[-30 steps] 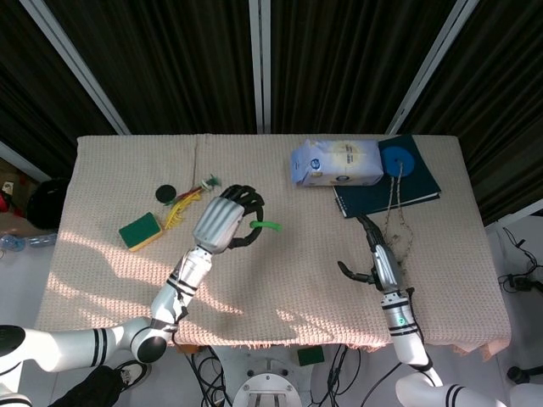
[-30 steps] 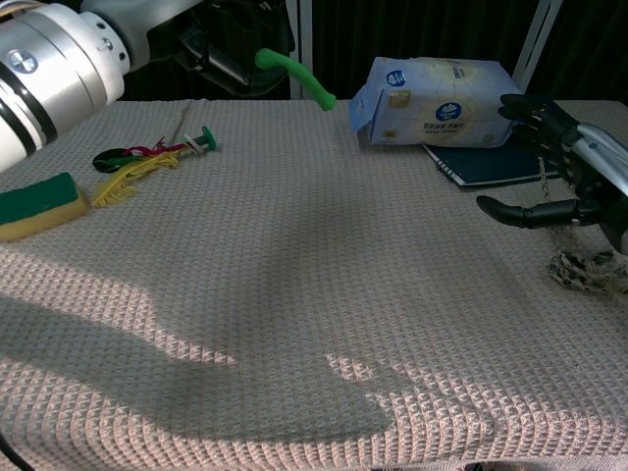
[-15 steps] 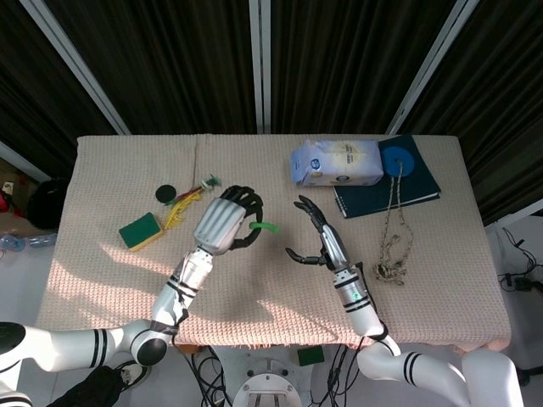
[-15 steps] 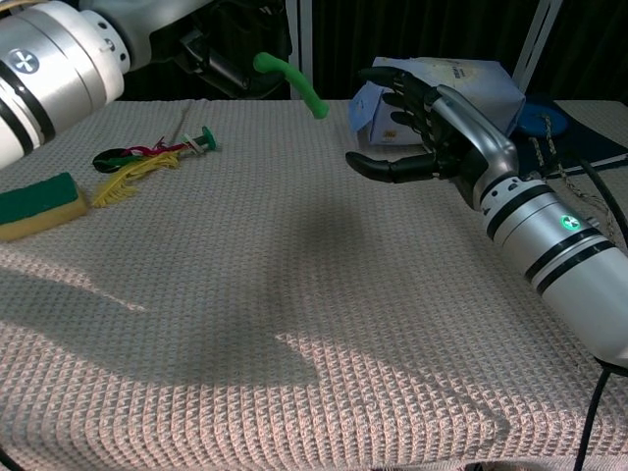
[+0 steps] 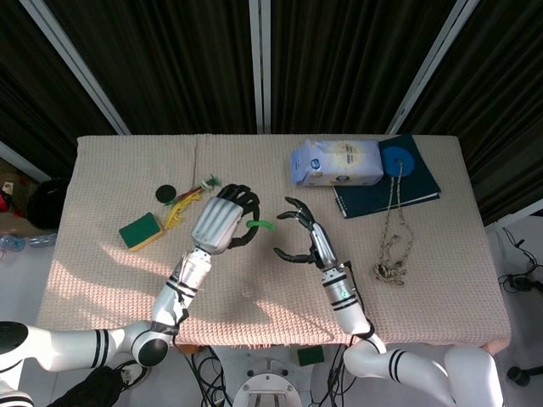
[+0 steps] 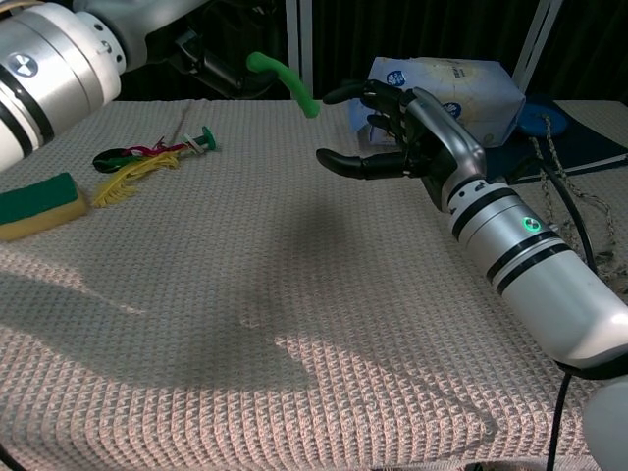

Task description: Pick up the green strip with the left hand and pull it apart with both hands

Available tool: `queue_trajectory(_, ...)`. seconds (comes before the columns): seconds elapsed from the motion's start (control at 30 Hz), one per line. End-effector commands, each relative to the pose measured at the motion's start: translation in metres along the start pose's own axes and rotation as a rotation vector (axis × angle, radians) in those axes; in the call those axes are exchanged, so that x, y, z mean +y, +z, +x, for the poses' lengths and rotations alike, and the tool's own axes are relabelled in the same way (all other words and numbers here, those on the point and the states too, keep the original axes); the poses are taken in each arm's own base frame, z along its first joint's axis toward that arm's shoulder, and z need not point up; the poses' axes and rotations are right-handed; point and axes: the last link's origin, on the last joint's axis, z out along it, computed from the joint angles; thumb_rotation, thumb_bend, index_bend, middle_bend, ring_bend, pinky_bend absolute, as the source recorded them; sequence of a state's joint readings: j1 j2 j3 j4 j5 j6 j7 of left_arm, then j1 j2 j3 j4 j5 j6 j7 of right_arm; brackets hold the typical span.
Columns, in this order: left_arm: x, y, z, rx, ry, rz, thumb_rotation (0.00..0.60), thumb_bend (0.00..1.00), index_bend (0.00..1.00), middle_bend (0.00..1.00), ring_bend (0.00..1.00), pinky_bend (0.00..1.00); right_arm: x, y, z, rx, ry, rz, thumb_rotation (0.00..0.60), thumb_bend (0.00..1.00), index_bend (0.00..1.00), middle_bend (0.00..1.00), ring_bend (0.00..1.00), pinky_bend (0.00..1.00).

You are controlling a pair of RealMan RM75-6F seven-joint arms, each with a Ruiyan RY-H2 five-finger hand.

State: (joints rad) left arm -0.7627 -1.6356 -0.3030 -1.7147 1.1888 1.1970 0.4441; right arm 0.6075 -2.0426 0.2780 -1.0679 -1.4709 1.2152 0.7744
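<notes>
My left hand hangs above the middle of the table and holds the green strip by one end. The strip's free end sticks out to the right and droops a little. My right hand floats just right of that free end with its fingers spread and its thumb out. It holds nothing, and a small gap separates it from the strip. In the chest view the left hand sits at the top edge, largely cut off.
A green and yellow sponge and a bundle of coloured bits lie at the left. A tissue pack, a dark notebook and a coiled rope lie at the right. The tablecloth covers the table.
My right hand has swung from the table's right side leftward to just beside the strip's free end. The left hand and strip have shifted only slightly.
</notes>
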Motion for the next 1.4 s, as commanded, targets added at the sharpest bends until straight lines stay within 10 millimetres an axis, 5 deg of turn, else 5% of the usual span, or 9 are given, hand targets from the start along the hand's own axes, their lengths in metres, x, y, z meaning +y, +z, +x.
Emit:
queue_trajectory(0.03,0.0,0.0,0.0,0.003,0.001,0.001,0.578,0.35,0.55,0.36,0.23,0.22,0.002,0.001,-0.008,-0.003,0.06,-0.001,0.6,0.15,0.36,0.08,0.0,0.0)
queue_trajectory(0.27,-0.001,-0.001,0.0,0.0,0.001,0.004,0.579,0.35,0.55,0.36,0.23,0.22,0.006,0.002,-0.02,-0.064,0.235,-0.04,0.6,0.15,0.37,0.08,0.0,0.0)
queue_trajectory(1.0,0.0,-0.003,-0.002,-0.005,-0.005,0.004,0.577,0.35,0.55,0.36,0.23,0.22,0.004,0.016,-0.022,-0.035,0.31,-0.033,0.6,0.2,0.45,0.12,0.0,0.0)
queue_trajectory(1.4,0.0,-0.005,-0.004,-0.006,-0.018,0.005,0.576,0.35,0.55,0.36,0.23,0.22,0.005,0.018,-0.023,-0.024,0.321,-0.042,0.6,0.31,0.51,0.14,0.0,0.0)
